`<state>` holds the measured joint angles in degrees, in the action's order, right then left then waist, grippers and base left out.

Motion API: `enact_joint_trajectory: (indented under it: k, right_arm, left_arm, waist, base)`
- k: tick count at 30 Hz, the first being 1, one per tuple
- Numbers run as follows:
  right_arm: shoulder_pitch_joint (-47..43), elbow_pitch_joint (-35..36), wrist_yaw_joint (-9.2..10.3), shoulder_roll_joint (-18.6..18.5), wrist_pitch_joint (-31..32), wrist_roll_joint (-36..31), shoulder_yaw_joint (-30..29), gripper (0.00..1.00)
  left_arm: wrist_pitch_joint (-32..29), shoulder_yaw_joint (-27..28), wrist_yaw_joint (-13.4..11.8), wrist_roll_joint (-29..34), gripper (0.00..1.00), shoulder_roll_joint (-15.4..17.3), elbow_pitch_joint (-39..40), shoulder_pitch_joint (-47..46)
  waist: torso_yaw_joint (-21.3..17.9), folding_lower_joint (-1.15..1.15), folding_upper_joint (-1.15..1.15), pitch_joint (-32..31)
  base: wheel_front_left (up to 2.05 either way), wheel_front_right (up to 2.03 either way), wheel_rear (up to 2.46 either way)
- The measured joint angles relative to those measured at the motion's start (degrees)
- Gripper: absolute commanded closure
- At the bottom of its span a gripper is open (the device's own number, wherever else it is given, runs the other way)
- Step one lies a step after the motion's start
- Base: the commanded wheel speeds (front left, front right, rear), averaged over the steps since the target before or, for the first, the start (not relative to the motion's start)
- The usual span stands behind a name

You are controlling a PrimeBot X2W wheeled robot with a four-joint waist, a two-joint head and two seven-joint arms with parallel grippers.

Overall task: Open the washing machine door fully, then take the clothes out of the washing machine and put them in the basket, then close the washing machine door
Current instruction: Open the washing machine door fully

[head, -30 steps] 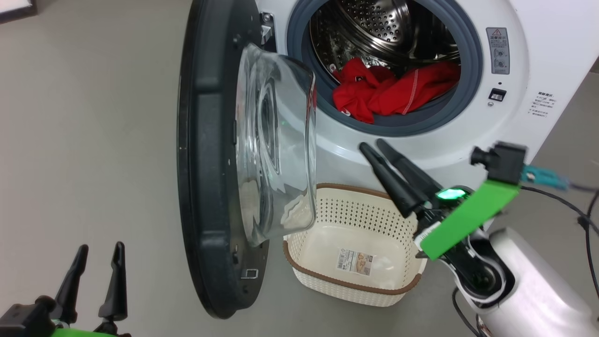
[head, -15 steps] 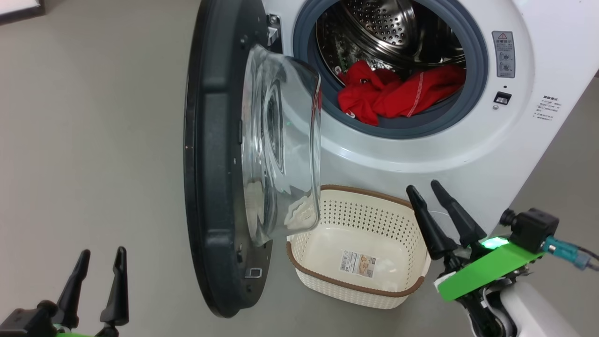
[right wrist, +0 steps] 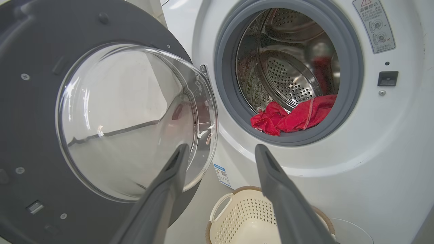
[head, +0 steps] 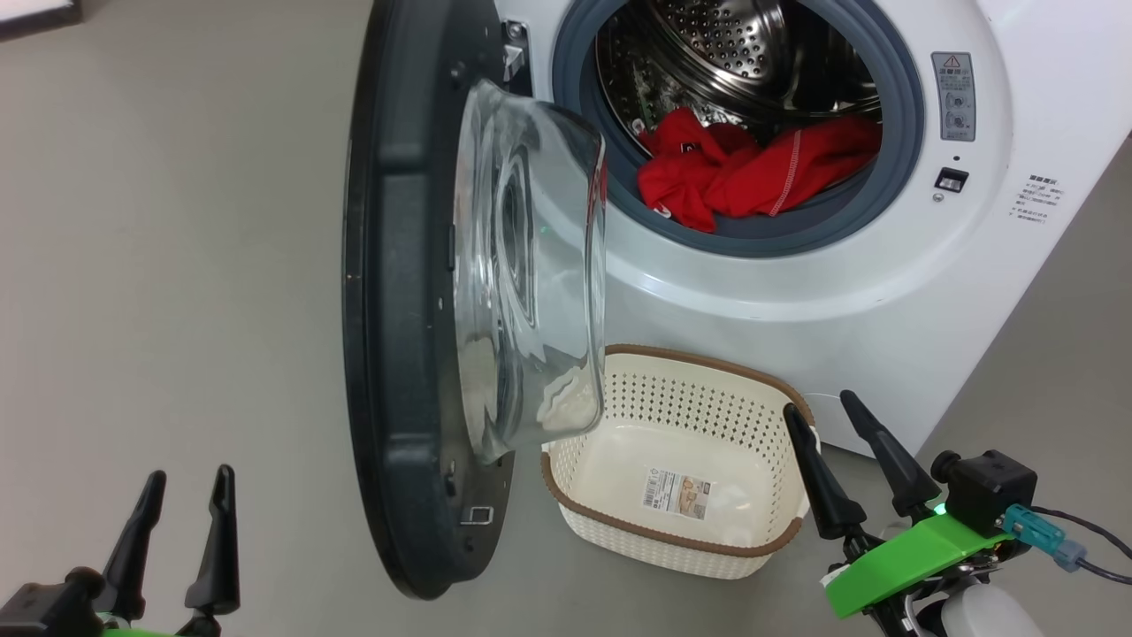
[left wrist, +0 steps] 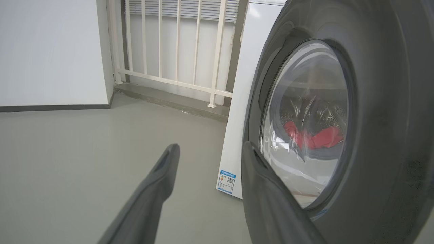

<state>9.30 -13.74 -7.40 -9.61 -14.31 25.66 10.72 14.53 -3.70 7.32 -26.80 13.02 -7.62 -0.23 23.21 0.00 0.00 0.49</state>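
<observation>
Gaping door (head: 398,292) beside basket (head: 674,534), clothes (head: 743,172) in drum (head: 734,44)

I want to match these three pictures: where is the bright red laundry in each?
Head view: the bright red fabric clothes lie upper right of centre, in the steel drum.
Left wrist view: the clothes show right of centre, dimly, through the black door's clear glass window.
Right wrist view: the clothes lie right of centre, at the drum's lower edge.
Shared landmark: that bulging glass window.
</observation>
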Motion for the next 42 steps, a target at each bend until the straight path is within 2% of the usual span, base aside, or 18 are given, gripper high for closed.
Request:
enact_joint_trajectory:
  k: [11, 42]
  right_arm:
    - [0.1, -1.4, 0.00, 0.4, 0.0, -2.4, -0.1, 0.00]
    - [0.2, -3.1, 0.00, 0.4, 0.0, -2.8, 1.2, 0.00]
  left_arm:
    - [0.0, -0.1, 0.0, 0.0, 0.00, 0.1, 0.0, 0.0]
    - [0.0, -0.5, 0.0, -0.3, 0.00, 0.8, -0.2, 0.0]
  waist:
    - [-0.4, 0.00, 0.00, 0.3]
    - [-0.2, 0.00, 0.00, -0.4]
  base:
    - [0.00, 0.00, 0.00]
    - [0.00, 0.00, 0.00]
